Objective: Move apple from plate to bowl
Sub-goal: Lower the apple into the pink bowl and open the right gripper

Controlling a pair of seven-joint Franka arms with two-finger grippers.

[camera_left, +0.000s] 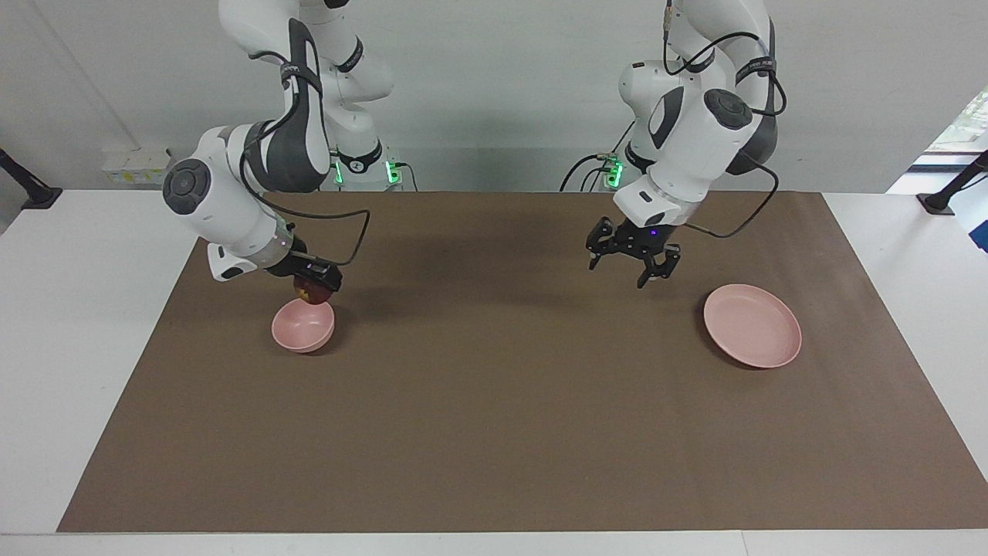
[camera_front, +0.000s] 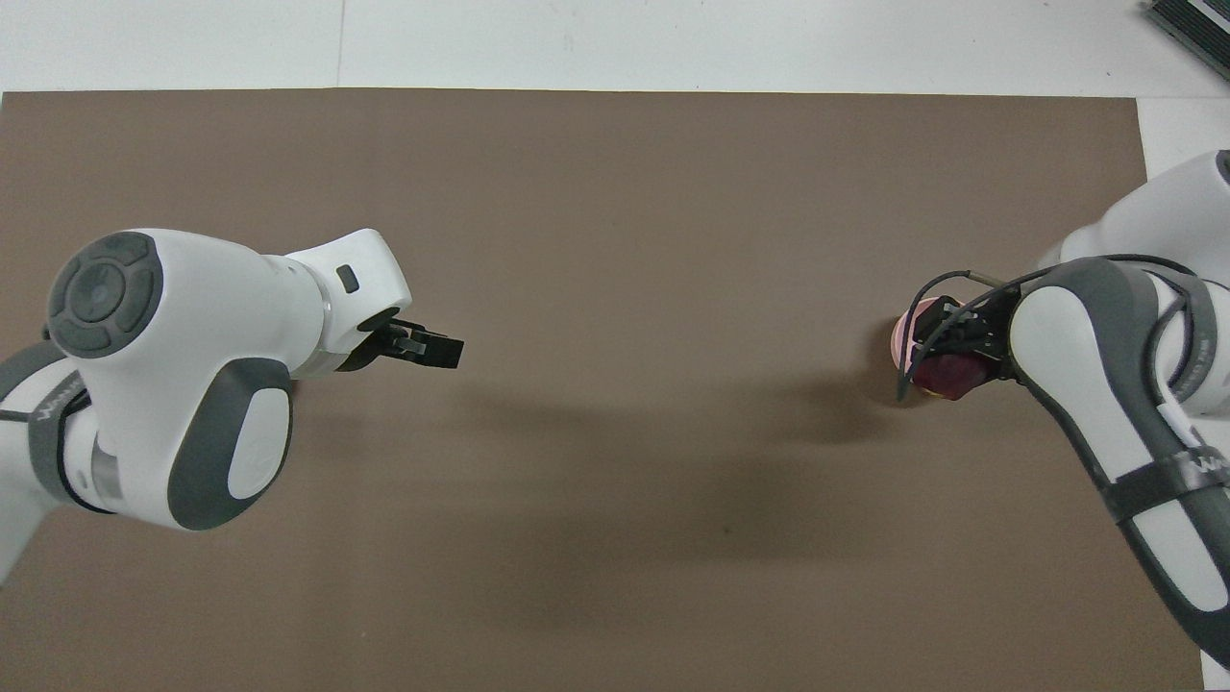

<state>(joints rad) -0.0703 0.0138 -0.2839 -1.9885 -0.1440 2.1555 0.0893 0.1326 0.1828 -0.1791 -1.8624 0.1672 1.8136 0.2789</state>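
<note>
Pink ceramic-looking ware and brown matting fill the facing view: one small deep bowl (camera_left: pixel 303 325) sits toward the right arm's end of the table, and one wide flat plate (camera_left: pixel 752 325), bare, sits toward the left arm's end. Directly above the bowl hangs the right gripper (camera_left: pixel 315 287), its fingers clamped on the single dark red apple (camera_left: pixel 310 293), which hovers just over the bowl's rim on the side nearer the robots, not yet inside it. So the bowl lies straight below and very slightly forward of that claw, and a short drop, by my judgement, is all the coming move needs. The apple is round, with no long axis to line up. The left gripper (camera_left: pixel 634 261) hangs over bare mat near the plate, its fingers spread wide and holding nothing; this arm is still drawing back. The right arm is plainly the nearer one to the bowl. In the overhead view, the right gripper (camera_front: pixel 947 358) shows at the edge of its own arm, with the apple (camera_front: pixel 947 376) beneath it and only a sliver of the bowl (camera_front: pixel 905 332) peeking out just ahead of the claw. The left gripper (camera_front: pixel 434 347) points across bare mat, well apart from the apple; the plate is hidden under its arm here. Count: one apple, one bowl, one plate, two grippers.
</note>
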